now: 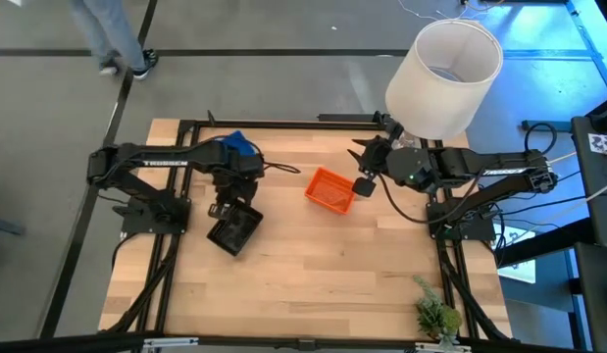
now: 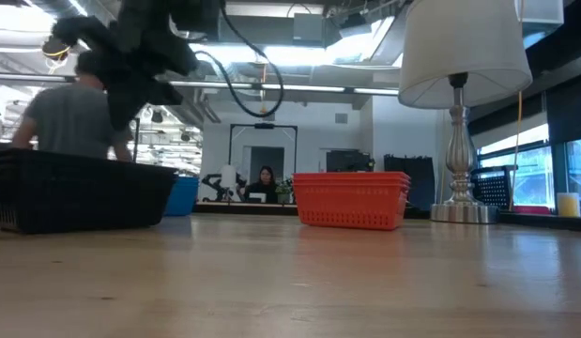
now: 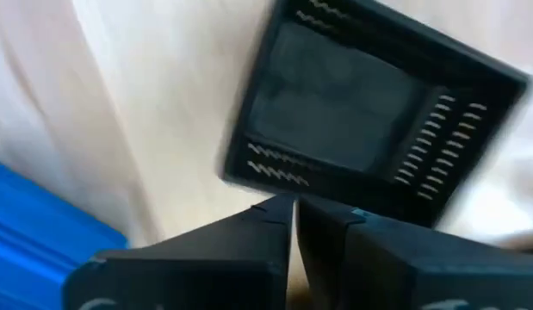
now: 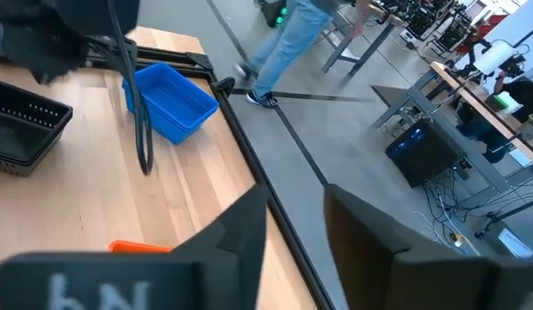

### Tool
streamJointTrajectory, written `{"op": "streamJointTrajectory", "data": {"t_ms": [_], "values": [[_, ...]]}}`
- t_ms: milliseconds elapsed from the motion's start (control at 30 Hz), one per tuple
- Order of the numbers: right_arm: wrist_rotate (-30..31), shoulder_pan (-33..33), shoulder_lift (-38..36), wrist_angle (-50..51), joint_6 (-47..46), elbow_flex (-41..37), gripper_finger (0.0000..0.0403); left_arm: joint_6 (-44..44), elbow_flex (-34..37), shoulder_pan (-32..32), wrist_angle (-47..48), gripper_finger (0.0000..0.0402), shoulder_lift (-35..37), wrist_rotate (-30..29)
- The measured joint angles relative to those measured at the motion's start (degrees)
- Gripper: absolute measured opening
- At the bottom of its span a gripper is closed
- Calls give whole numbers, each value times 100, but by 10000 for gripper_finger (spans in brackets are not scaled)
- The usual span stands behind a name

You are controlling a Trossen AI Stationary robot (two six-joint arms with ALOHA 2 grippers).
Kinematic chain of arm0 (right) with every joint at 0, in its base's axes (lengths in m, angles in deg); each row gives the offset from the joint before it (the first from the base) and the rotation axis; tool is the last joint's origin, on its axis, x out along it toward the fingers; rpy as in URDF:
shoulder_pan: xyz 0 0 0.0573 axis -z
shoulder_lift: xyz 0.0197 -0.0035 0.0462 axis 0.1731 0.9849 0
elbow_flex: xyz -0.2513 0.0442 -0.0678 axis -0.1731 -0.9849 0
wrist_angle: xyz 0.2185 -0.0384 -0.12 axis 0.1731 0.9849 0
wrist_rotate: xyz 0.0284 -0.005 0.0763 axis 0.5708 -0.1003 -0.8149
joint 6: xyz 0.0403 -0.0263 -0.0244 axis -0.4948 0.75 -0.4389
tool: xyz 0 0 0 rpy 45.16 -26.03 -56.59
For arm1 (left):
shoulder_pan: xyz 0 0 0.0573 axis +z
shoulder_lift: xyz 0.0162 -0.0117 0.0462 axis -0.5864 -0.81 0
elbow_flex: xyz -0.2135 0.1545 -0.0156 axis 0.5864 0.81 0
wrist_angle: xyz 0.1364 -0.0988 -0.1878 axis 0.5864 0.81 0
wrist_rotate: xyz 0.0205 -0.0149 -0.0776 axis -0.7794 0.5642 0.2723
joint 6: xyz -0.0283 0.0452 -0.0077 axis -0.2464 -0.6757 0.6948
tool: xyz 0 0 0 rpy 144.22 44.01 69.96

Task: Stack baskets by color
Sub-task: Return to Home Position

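The black baskets (image 1: 234,231) are seen stacked at centre left of the high view. The blue baskets (image 1: 240,145) lie just above them in the frame, and the orange baskets (image 1: 328,189) sit at centre. The left gripper (image 1: 223,207) is held over the black stack, its fingers (image 3: 249,250) pressed together on nothing. The right gripper (image 1: 364,184) is placed just right of the orange stack, its fingers (image 4: 236,228) spread and empty. The mesh plastic is judged light, fairly stiff and somewhat slippery, so a rim wall is best pinched. Three per stack is likely, though this cannot be counted.
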Motion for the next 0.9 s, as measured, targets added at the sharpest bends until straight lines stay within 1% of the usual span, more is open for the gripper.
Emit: {"op": "streamJointTrajectory", "data": {"t_ms": [133, 200, 267, 333, 433, 533, 600, 667, 767, 800, 900], "values": [[-118, -36, -100, 10, -2, 0, 65, 755, -4, -53, 68, 2, 451, 251], [-331, -37, -201, 88, 6, 0, 29, 1117, -6, -131, -19, 1, 769, 261], [-585, -42, -333, 184, -1, 0, 8, 1564, 0, -230, -238, 1, 1169, 202], [-903, -39, -518, 437, -83, 0, 8, 1952, -5, -310, -511, 0, 1552, 123], [-1362, -39, -810, 842, -425, 2, 3, 2450, -4, -455, -912, 0, 2208, -214], [-1883, -40, -1120, 1116, -768, -95, 2, 2738, 4, -625, -1268, 0, 2842, -571], [-2184, -40, -1361, 1175, -890, -267, 2, 2847, -10, -744, -1497, 0, 3119, -839], [-2331, -42, -1610, 1153, -955, -512, 1, 2937, -11, -878, -1657, 0, 3456, -1131], [-2355, -42, -2056, 1000, -1172, -1007, 1, 3001, -12, -1030, -1689, 0, 3750, -1472], [-2366, -42, -2210, 833, -1224, -1200, 1, 3067, -14, -1078, -1717, 0, 3862, -1568], [-2651, -37, -2681, 273, -1186, -1761, 1, 3082, -1, -1177, -1660, 0, 4075, -1790]]}}
